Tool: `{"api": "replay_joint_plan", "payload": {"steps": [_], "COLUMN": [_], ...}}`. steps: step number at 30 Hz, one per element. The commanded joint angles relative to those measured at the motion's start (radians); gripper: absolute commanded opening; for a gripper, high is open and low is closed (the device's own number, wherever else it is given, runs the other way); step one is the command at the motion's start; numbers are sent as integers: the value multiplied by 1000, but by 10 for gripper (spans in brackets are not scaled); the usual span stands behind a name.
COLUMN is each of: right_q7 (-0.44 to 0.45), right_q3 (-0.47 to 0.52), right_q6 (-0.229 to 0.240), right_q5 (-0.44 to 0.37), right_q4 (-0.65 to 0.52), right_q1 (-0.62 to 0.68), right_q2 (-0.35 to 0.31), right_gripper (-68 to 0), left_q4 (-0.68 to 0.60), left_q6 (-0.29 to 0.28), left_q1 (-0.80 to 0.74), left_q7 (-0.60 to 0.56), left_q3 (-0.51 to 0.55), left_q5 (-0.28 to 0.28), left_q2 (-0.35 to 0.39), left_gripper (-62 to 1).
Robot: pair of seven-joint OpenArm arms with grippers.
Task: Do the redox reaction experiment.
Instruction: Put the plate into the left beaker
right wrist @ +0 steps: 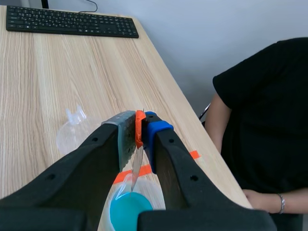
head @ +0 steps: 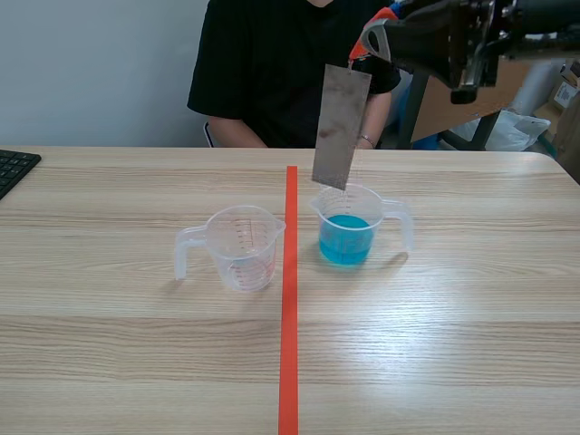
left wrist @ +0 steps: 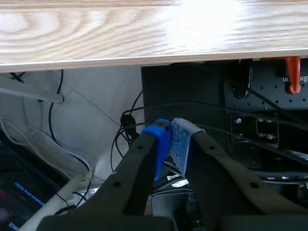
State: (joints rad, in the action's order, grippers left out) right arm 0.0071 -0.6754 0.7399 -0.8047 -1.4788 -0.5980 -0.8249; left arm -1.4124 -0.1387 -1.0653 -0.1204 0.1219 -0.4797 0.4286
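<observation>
A grey metal strip (head: pixel 342 125) hangs upright from my right gripper (head: pixel 370 41), which is shut on its orange-tipped top end. The strip's lower end sits at the rim of a clear measuring cup (head: pixel 352 227) holding blue liquid (head: pixel 345 238). In the right wrist view the strip (right wrist: pixel 137 163) runs edge-on between the fingers, down toward the blue liquid (right wrist: pixel 129 211). An empty clear measuring cup (head: pixel 237 246) stands left of the red tape line. My left gripper (left wrist: pixel 169 143) is below the table edge, fingers shut on nothing.
A person in a black shirt (head: pixel 272 63) sits across the table, forearm (right wrist: pixel 262 199) near the far edge. A black keyboard (head: pixel 14 169) lies at the far left. Cables and dark equipment (left wrist: pixel 269 125) sit under the table (left wrist: pixel 96 29).
</observation>
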Motion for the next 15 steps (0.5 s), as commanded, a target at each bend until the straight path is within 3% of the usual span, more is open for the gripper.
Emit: {"api": "replay_joint_plan", "payload": {"steps": [1,15], "right_q7": [8,-129], "right_q3": [15,13], "right_q6": [6,6], "right_q5": [-17,-11], "right_q4": [-18,-18], "right_q1": [-41,-86], "right_q2": [13,199], "right_gripper": [-662,-662], "left_q4": [-7,-7], "left_q6": [-6,-6], "left_q1": [5,5], "left_q7": [-10,-10], "left_q3": [-1,-3], "left_q5": [-3,-3], "left_q2": [-2,-1], "left_gripper": [-569,-569]}}
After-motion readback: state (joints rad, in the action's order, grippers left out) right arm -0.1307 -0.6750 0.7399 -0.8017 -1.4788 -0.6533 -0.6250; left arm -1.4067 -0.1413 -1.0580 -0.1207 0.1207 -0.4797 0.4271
